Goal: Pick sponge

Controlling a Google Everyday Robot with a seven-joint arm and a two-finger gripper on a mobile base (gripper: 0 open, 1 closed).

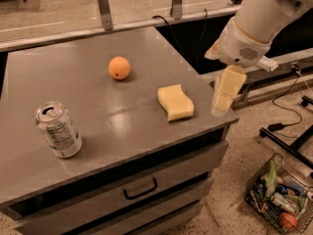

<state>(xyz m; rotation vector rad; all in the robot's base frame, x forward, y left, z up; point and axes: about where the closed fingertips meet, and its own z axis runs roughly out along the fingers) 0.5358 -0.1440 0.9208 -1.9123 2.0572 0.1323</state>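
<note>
Robotics test space, likely a lab: a white robot arm works at a grey drawer cabinet set below glass panels on metal posts. A black cable trails over the speckled floor, where a wire basket holds packaged goods. A can, an orange and a sponge stand well apart on the cabinet top like test props. The gripper hangs at the cabinet's right edge, near the sponge.
</note>
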